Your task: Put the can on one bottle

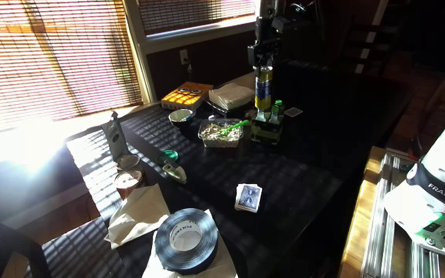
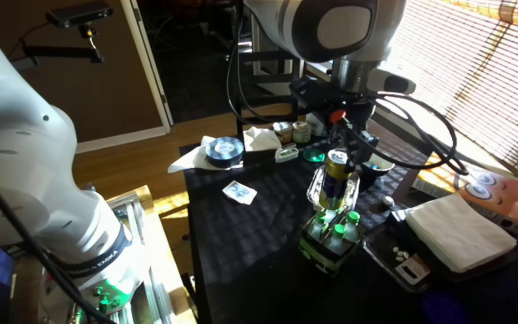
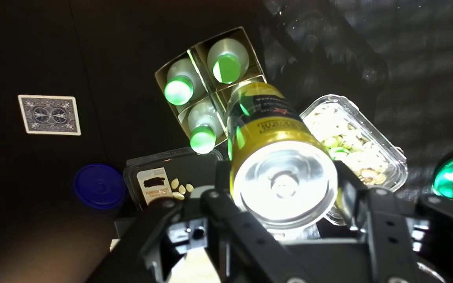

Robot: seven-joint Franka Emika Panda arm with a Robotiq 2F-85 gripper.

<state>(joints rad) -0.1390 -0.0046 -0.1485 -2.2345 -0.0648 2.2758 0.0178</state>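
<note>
Fingers (image 3: 383, 224): black, jointed, hard-edged, parted just as far as the can (image 1: 263, 89) is wide and gripping it from both sides.
Can: slim smooth cylinder, glossy yellow with a dark-blue band and a ringed bare-metal end, held upright directly over one bottle (image 1: 260, 116) in the carrier (image 1: 265, 133); whether base and bottle touch, I cannot tell.
Bottle: pale, translucent, its top hidden by the can.
Carrier: thin printed card, boxy, divided into four compartments, with other bottles (image 3: 226, 49) standing in three, round green caps (image 3: 178, 90) uppermost.
Tub (image 3: 397, 174): thin clear plastic, rounded rectangle, filled with chopped pale food (image 3: 364, 159), a slender green utensil (image 1: 238, 125) leaning across it.
Tape roll (image 1: 208, 236): thick grey-black ring, smooth-sided, on creased off-white paper (image 1: 224, 258).
Cards (image 1: 249, 197): flat, thin, blue-patterned backs, in a slightly fanned pile.
Napkins (image 2: 461, 231): soft off-white stack, just beside the orange box (image 2: 497, 193).
Tabletop (image 1: 296, 173): black, smooth, faintly glossy, striped with light.
</note>
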